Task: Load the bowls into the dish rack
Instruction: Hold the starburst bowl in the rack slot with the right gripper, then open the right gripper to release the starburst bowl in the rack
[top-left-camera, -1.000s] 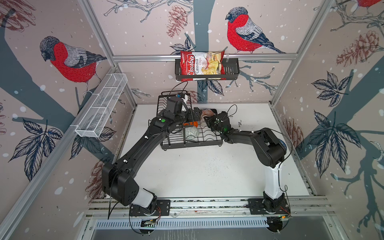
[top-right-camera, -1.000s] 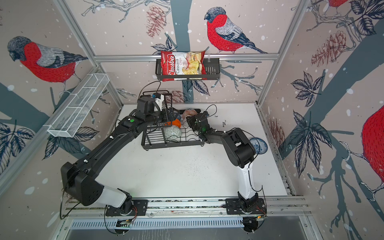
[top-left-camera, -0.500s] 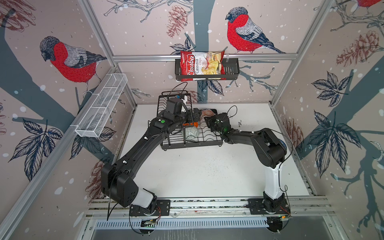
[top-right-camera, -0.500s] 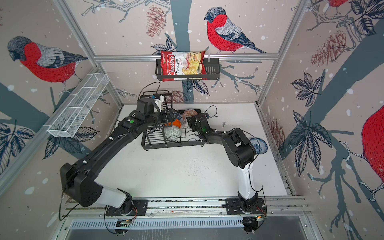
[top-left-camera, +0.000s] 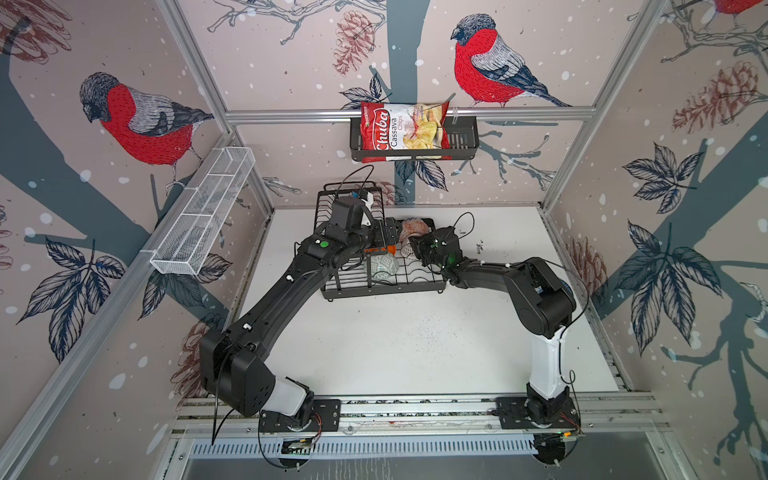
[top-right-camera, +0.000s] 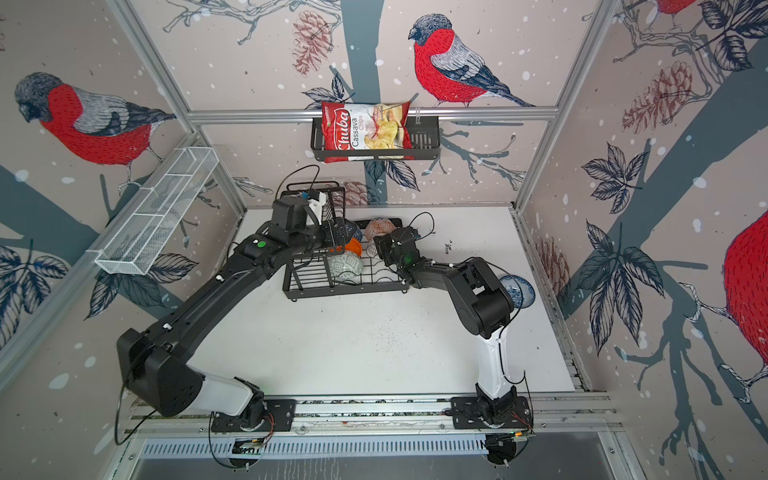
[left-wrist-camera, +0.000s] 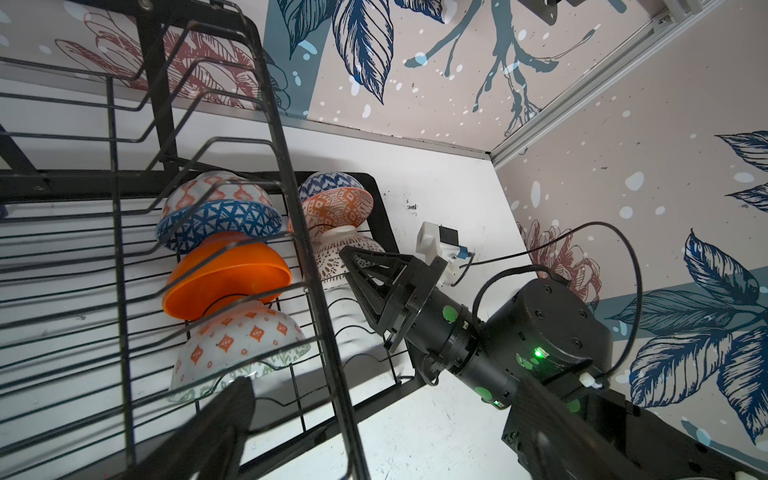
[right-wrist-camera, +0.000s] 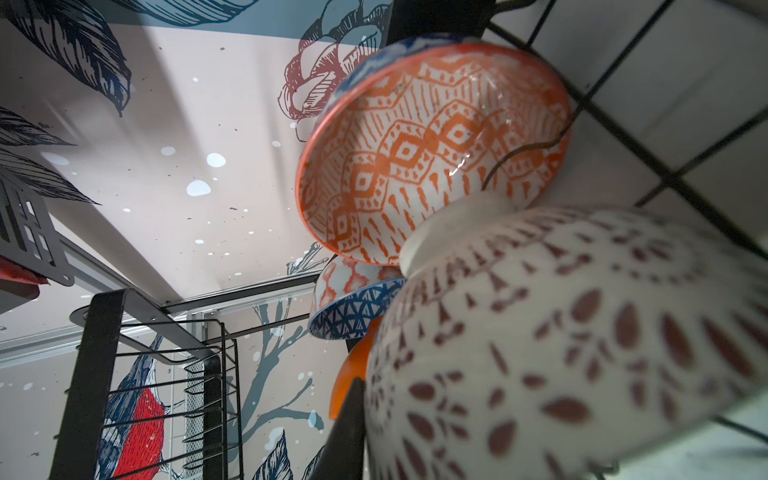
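The black wire dish rack (top-left-camera: 382, 286) (top-right-camera: 345, 289) stands at the back of the table. In its lower slots lean a dark-blue geometric bowl (left-wrist-camera: 220, 216), a plain orange bowl (left-wrist-camera: 228, 278), a grey-green patterned bowl (left-wrist-camera: 241, 345) (top-left-camera: 382, 266) and an orange-red patterned bowl (left-wrist-camera: 332, 208) (right-wrist-camera: 415, 158). My right gripper (left-wrist-camera: 347, 253) (top-left-camera: 411, 245) is shut on the rim of the white lattice bowl (right-wrist-camera: 561, 353), which rests in the rack; one finger (right-wrist-camera: 345, 424) lies along its outside. My left gripper (left-wrist-camera: 386, 436) (top-left-camera: 384, 237) hangs open beside the raised upper basket (top-left-camera: 328, 199), holding nothing. A blue-flowered bowl (top-right-camera: 521, 291) lies on the table behind the right elbow.
A black shelf basket with a chips bag (top-left-camera: 403, 129) hangs on the back wall. A long white mesh basket (top-left-camera: 203, 212) is fixed to the left wall. The white table (top-left-camera: 395, 345) stretches in front of the rack.
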